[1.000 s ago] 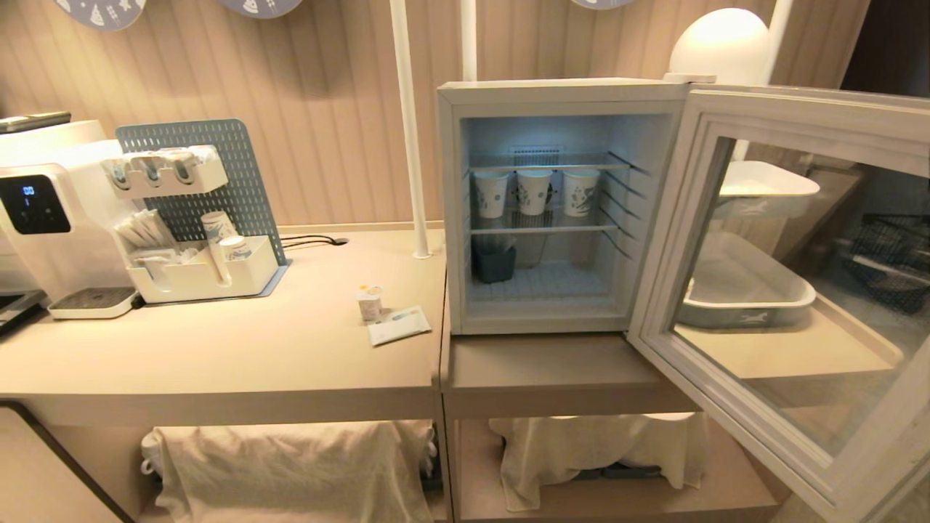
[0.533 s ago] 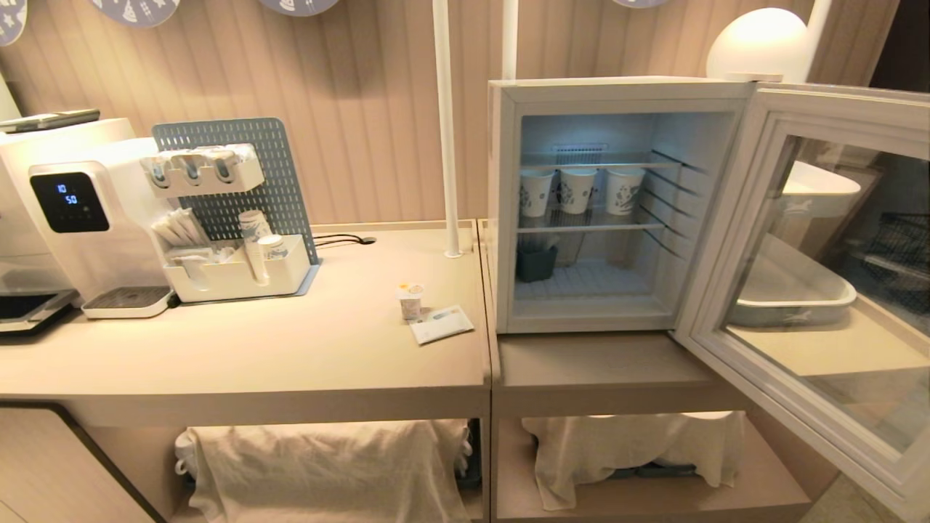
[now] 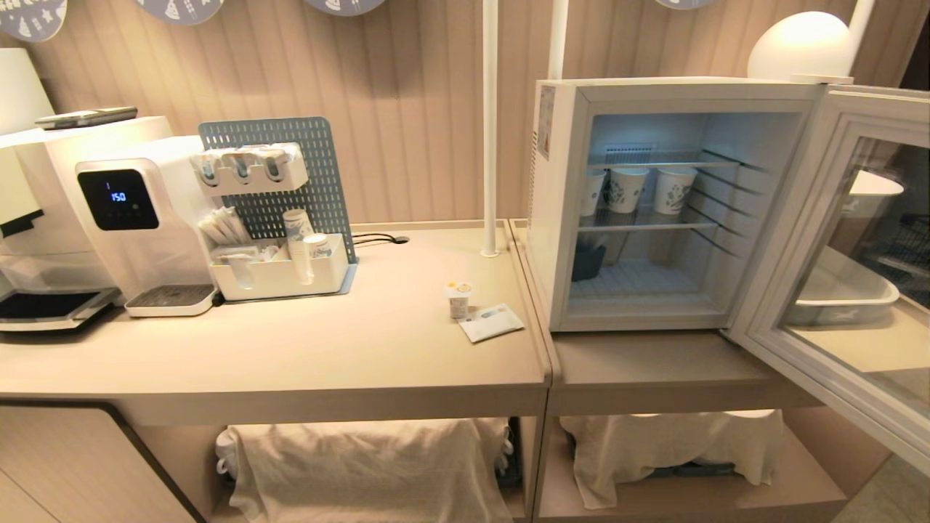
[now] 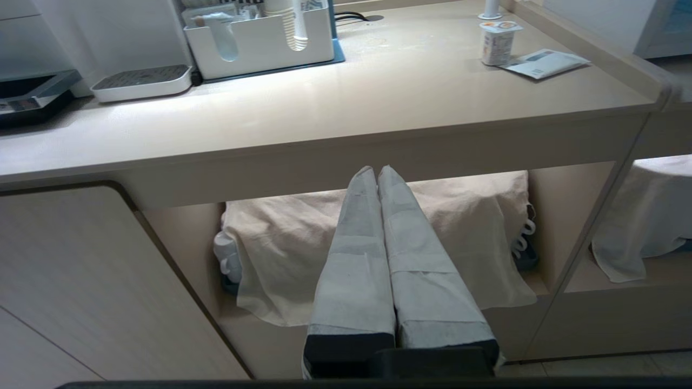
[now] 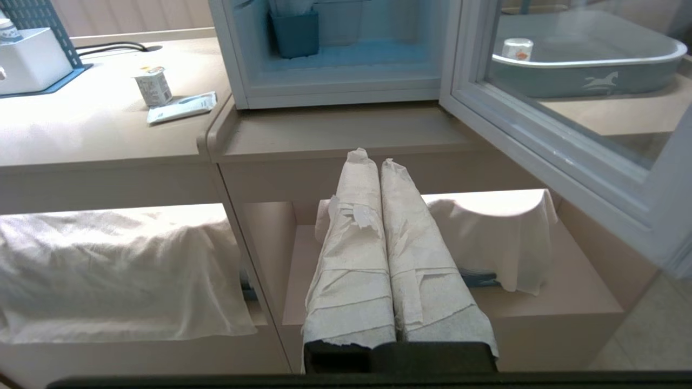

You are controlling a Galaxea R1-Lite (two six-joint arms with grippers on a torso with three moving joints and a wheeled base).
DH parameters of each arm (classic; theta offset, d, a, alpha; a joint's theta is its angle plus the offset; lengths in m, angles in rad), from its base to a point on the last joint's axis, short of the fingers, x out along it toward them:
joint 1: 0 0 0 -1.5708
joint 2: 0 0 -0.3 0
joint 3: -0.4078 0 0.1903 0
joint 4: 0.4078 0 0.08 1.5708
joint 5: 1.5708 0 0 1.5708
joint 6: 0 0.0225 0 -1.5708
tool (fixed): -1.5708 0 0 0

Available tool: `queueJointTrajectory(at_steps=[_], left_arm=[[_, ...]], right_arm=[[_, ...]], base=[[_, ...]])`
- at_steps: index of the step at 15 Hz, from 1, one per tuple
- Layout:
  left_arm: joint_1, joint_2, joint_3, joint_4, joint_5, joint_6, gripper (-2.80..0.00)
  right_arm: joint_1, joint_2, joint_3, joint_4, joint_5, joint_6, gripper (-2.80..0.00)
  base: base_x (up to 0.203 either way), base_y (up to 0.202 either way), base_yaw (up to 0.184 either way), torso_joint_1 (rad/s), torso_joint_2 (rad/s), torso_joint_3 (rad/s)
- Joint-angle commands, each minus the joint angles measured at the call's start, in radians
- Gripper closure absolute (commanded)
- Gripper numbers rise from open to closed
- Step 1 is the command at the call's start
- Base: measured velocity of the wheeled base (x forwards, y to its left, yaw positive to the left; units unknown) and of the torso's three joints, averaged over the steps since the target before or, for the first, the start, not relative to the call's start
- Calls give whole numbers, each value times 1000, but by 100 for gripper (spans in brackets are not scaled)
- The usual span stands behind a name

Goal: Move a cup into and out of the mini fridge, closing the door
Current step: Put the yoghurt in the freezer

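Fingers (image 4: 357,254) pressed together both grippers, 1 cup (image 3: 458,299), 3 paper cups (image 3: 626,189) in fridge (image 3: 559,218)

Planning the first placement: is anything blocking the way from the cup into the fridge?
Nothing visible does. The cup stands on the counter beside a flat packet, the door is swung wide open, and the fridge floor has bare space next to a dark bin.

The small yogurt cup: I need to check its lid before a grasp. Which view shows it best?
The left wrist view: the cup stands upright on the counter beside a flat packet, lid facing the camera. The right wrist view shows it smaller, tilted in frame. The head view shows it smallest.
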State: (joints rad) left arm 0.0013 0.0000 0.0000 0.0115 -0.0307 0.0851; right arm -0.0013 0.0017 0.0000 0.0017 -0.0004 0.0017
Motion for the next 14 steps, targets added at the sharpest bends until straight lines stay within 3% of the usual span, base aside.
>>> queueJointTrajectory(at_steps=[1, 14], left_arm=[[0, -2, 0, -1, 0, 1, 0], [0, -2, 0, -1, -2, 2, 0]], right_arm=[[1, 1, 0, 0, 0, 0, 0], [0, 1, 0, 1, 0, 0, 0]], base=[[0, 190, 2, 2, -1, -1], [0, 193, 0, 2, 1, 3]])
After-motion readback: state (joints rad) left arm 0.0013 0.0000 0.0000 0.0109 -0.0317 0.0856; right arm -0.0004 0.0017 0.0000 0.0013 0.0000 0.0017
